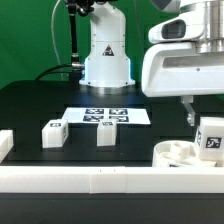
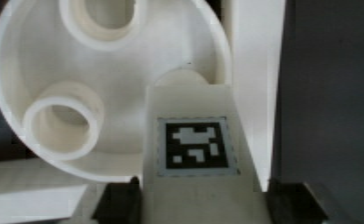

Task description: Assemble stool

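Observation:
The round white seat [image 1: 180,153] lies at the exterior view's right, just behind the front rail. In the wrist view the seat [image 2: 90,90] fills the upper left of the frame and shows two round sockets [image 2: 63,122]. My gripper [image 1: 205,125] is shut on a white block leg [image 1: 211,138] with a black-and-white tag, held just above the seat's right part. In the wrist view the leg [image 2: 197,145] sits between my dark fingers [image 2: 118,200], close against the seat. Two more tagged legs [image 1: 53,133] [image 1: 106,133] stand on the black table to the left.
The marker board [image 1: 105,116] lies flat behind the two loose legs. A long white rail [image 1: 100,179] runs along the front, with a short rail piece [image 1: 5,145] at the left. The arm's white base [image 1: 106,60] stands at the back.

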